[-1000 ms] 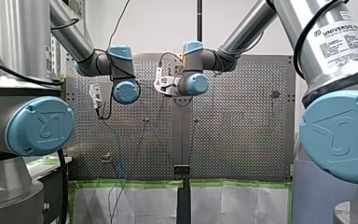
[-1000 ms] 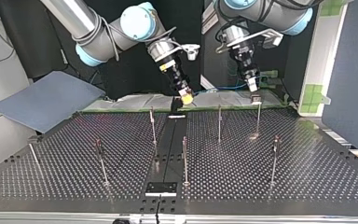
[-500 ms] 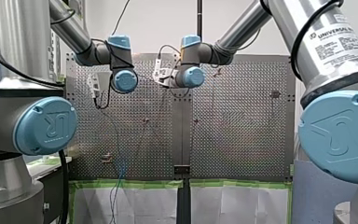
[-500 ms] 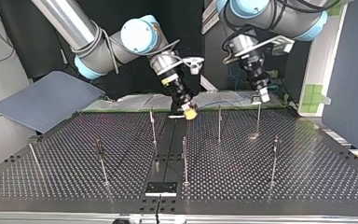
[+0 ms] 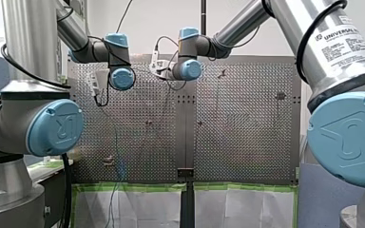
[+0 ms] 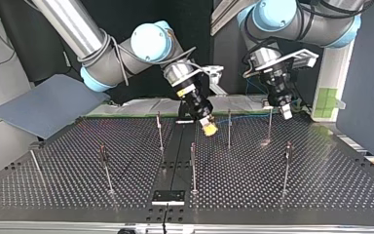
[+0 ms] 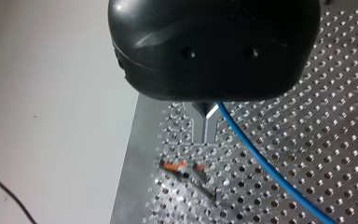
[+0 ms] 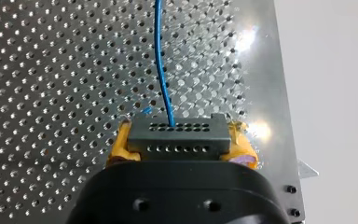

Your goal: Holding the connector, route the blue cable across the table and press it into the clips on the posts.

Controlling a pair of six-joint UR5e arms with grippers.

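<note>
In the right wrist view my right gripper (image 8: 179,140) has its yellow pads (image 8: 121,142) shut on a grey connector (image 8: 178,134). The blue cable (image 8: 162,70) runs straight ahead from it over the perforated plate. In the top view that gripper (image 6: 208,127) hangs between two thin posts (image 6: 229,127). My left gripper (image 6: 285,111) hovers at the far right, beside a post (image 6: 270,122). Its metal fingers (image 7: 204,125) are together in the left wrist view. The blue cable (image 7: 270,170) comes out from them and trails away. An orange and black clip (image 7: 184,168) sits just below the fingertips.
Several thin posts stand across the perforated table (image 6: 321,185), one of them (image 6: 193,165) near the middle and one (image 6: 287,165) at the right. A grey board (image 6: 48,105) leans at the top view's left. Green-taped sheeting (image 5: 133,187) edges the table in the front view.
Both arms have reached further out over the table. In the top view my right gripper with the connector came down and to the right, and my left gripper shifted right past its post.
</note>
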